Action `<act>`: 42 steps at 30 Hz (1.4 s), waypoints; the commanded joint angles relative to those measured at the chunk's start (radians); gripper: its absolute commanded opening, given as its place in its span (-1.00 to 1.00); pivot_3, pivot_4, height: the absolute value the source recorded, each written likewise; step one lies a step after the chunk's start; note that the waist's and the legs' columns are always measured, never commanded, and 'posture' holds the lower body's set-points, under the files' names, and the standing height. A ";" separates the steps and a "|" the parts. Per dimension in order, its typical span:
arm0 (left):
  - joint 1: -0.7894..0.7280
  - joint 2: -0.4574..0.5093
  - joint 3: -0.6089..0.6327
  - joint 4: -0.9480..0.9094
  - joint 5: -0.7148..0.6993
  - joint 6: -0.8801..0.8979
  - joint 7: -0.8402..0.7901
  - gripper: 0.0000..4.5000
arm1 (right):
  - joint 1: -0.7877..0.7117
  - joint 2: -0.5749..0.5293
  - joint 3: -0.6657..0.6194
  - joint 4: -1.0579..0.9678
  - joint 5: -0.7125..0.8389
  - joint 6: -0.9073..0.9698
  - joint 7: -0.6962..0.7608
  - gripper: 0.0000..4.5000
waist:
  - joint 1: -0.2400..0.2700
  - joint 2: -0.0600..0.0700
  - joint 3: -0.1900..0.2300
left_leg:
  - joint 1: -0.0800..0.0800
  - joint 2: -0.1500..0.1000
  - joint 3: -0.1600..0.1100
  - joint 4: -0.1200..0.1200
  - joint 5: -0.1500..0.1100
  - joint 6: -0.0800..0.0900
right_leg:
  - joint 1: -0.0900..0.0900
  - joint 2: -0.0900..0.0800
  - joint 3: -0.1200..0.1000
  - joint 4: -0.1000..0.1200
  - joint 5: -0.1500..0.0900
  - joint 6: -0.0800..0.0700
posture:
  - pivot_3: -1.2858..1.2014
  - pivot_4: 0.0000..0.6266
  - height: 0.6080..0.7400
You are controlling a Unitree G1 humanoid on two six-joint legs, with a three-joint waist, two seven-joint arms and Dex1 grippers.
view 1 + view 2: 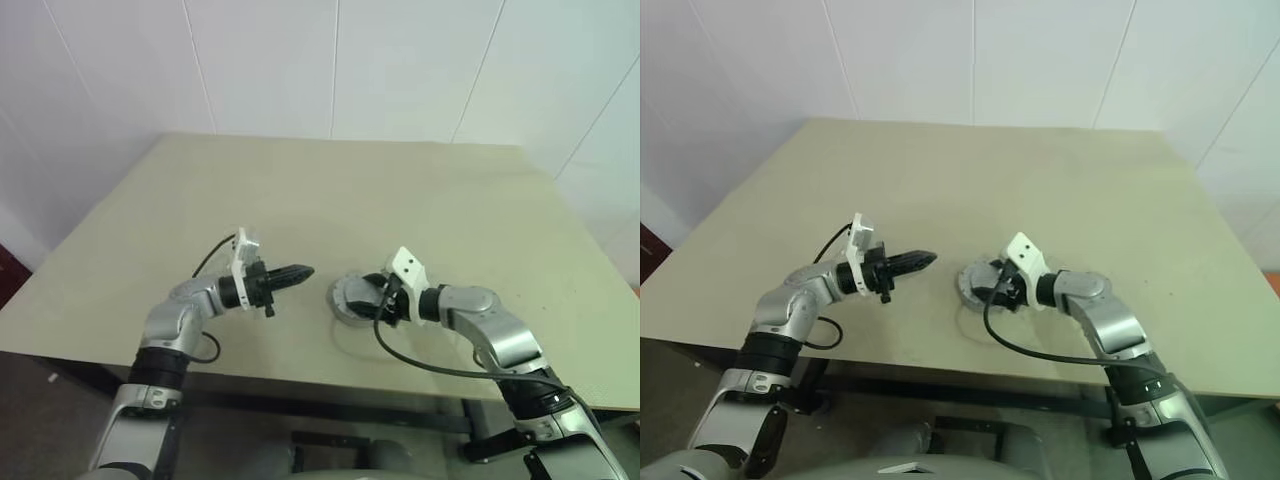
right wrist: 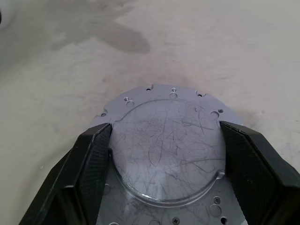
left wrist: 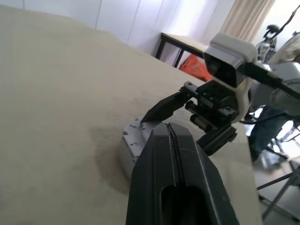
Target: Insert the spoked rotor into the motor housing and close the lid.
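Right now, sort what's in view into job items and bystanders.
Job:
- round grey metal part, held by right gripper
- left gripper, shut, empty

Lying about:
- background table
- orange-red object
- curtain

I count one round grey metal assembly (image 1: 350, 298) on one counter (image 1: 330, 200); two grippers, left (image 1: 296, 273) and right (image 2: 164, 154).
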 commanded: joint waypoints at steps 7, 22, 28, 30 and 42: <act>-0.035 -0.010 0.012 0.015 0.033 -0.096 0.005 -1.00 | 0.021 -0.007 -0.003 0.054 -0.053 -0.006 -0.067 0.43 | 0.006 0.000 0.000 | 0.001 0.000 0.000 0.000 -0.001 -0.001 | 0.000 -0.001 0.000 0.001 0.000 0.000 | 0.03 -1.00 1.00; -0.030 -0.010 -0.017 0.026 0.077 -0.119 0.010 -1.00 | 0.035 -0.103 0.048 0.057 -0.016 0.231 0.010 0.43 | 0.019 -0.001 -0.002 | 0.002 -0.001 0.000 0.001 0.000 0.002 | 0.001 -0.002 -0.002 -0.001 0.000 0.000 | 0.03 -1.00 1.00; -0.034 -0.016 -0.027 0.031 0.100 -0.115 0.020 -1.00 | 0.037 -0.097 0.044 0.050 0.006 0.288 -0.002 0.43 | 0.033 -0.005 -0.005 | 0.002 -0.001 0.000 0.001 -0.002 0.000 | 0.001 -0.003 -0.002 -0.002 0.000 0.000 | 0.03 -1.00 1.00; -0.038 -0.016 -0.031 0.036 0.106 -0.117 0.023 -1.00 | 0.037 -0.094 0.042 0.049 -0.001 0.278 -0.012 0.43 | 0.036 -0.006 -0.006 | 0.002 -0.001 0.000 0.001 -0.002 0.000 | 0.001 -0.003 -0.002 -0.002 0.000 0.001 | 0.03 -1.00 1.00; -0.047 -0.028 -0.031 0.050 0.115 -0.127 0.028 -1.00 | 0.055 -0.098 0.081 0.093 -0.096 0.081 -0.055 0.43 | 0.033 -0.007 -0.007 | 0.003 -0.001 0.001 0.001 -0.002 0.000 | 0.002 -0.002 -0.002 -0.002 -0.001 0.001 | 0.03 -1.00 1.00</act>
